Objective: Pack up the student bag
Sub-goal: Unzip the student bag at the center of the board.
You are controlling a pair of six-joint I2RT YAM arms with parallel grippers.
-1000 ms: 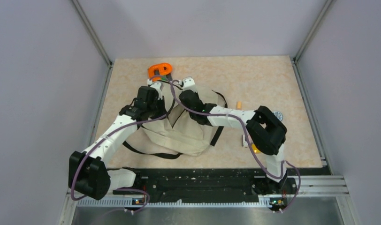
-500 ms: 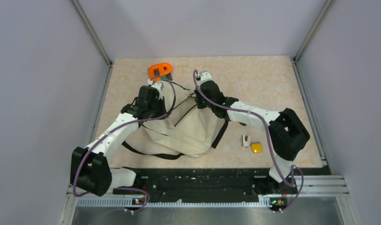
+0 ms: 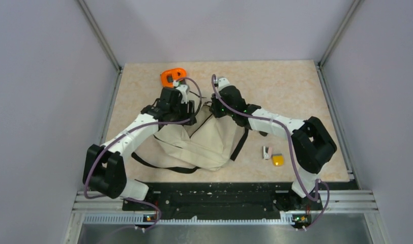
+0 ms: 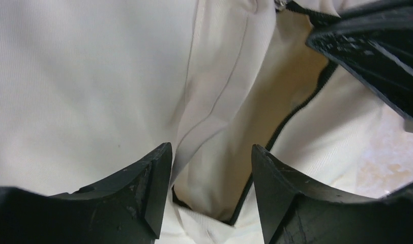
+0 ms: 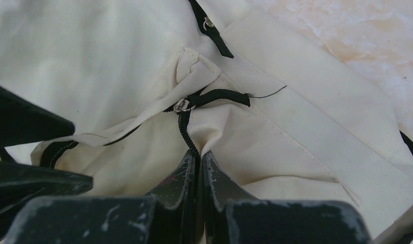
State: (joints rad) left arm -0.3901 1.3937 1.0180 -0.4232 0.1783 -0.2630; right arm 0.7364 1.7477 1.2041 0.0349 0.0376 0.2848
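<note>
seen from above, the student bag (image 3: 194,145) lies slumped on the beige surface (image 3: 286,91), near the front edge and between the two arms. its far end is bunched up where both grippers meet. the right gripper (image 5: 200,157) is closed tight, its jaws pinching the bag's zipper edge just below the metal zipper pull (image 5: 182,105). the left gripper (image 4: 210,155) has its jaws apart, poised over a fold of the cloth beside a zipper line and holding nothing.

risk: with only one thin pinch on the bag, the cloth could slide out of the right gripper if that arm pulls hard, and the mouth would likely sag flat. the left gripper, if it closed where it is, might catch both layers of the fold and hold the opening shut instead of spreading it.

the bag is pale beige soft fabric, creased and limp, with black straps trailing out at its sides and black zipper lines. an orange object (image 3: 173,76) sits just beyond it, and a small yellow item (image 3: 278,160) lies to its right, apart from it.
</note>
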